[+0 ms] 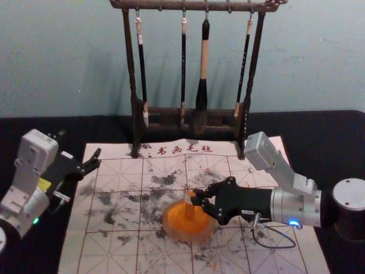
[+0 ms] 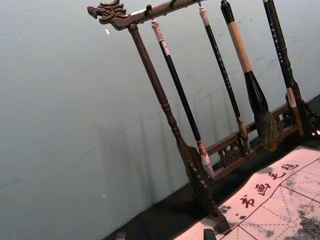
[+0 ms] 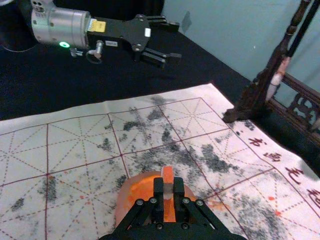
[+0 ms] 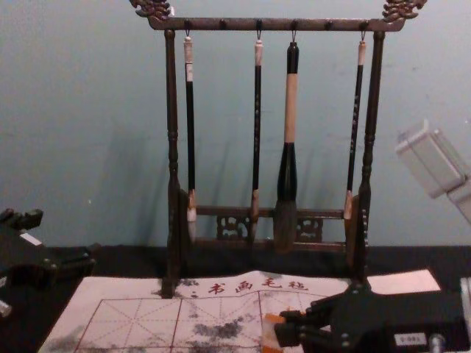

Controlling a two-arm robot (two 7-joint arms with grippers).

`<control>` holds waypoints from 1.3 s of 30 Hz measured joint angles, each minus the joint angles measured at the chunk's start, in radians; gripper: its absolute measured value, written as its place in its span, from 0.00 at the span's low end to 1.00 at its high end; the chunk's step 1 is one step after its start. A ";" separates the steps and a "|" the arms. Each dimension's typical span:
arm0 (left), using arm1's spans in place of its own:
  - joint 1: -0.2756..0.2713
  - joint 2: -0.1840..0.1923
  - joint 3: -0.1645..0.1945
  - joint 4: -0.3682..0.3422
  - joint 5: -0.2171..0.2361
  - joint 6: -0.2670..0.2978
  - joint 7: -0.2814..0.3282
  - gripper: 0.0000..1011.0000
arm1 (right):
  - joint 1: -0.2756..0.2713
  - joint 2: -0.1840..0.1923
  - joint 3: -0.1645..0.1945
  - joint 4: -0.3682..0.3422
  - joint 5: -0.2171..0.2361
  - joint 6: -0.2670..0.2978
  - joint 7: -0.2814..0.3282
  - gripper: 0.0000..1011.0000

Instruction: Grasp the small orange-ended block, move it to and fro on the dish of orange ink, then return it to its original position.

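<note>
In the head view, the right gripper (image 1: 198, 200) is over the far part of the dish (image 1: 169, 232), clasping the block (image 1: 189, 198) upright above the orange ink (image 1: 185, 228). The left gripper (image 1: 80, 145) is idle near the far left corner of the mat (image 1: 117, 254), its fingers spread. Behind stands the rack (image 1: 130, 63) with hanging brushes (image 1: 203, 65).

The left wrist view takes in the rack, its brushes and part of the mat, with two parted fingertips at the picture's edge.

In the right wrist view, the block is pinched between the right gripper (image 3: 169, 187) fingers; its lower end seems to reach the ink, though the fingers partly hide it.

In the chest view, the block is in the right gripper's grasp, in front of the rack.
</note>
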 joint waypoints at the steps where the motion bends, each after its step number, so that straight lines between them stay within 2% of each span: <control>1: 0.000 0.000 0.000 0.000 0.000 0.000 0.000 0.99 | 0.000 0.001 0.001 0.001 0.000 0.000 -0.001 0.08; 13: 0.000 0.000 0.000 0.000 0.000 0.000 0.000 0.99 | -0.014 0.023 0.021 -0.002 0.004 0.000 -0.003 0.08; 30: 0.000 0.000 0.000 0.000 0.000 0.000 0.000 0.99 | -0.066 0.086 0.034 -0.095 0.034 0.009 0.021 0.08; 39: 0.000 0.000 0.000 0.000 0.000 0.000 0.000 0.99 | -0.072 0.098 0.023 -0.119 0.031 0.014 0.024 0.08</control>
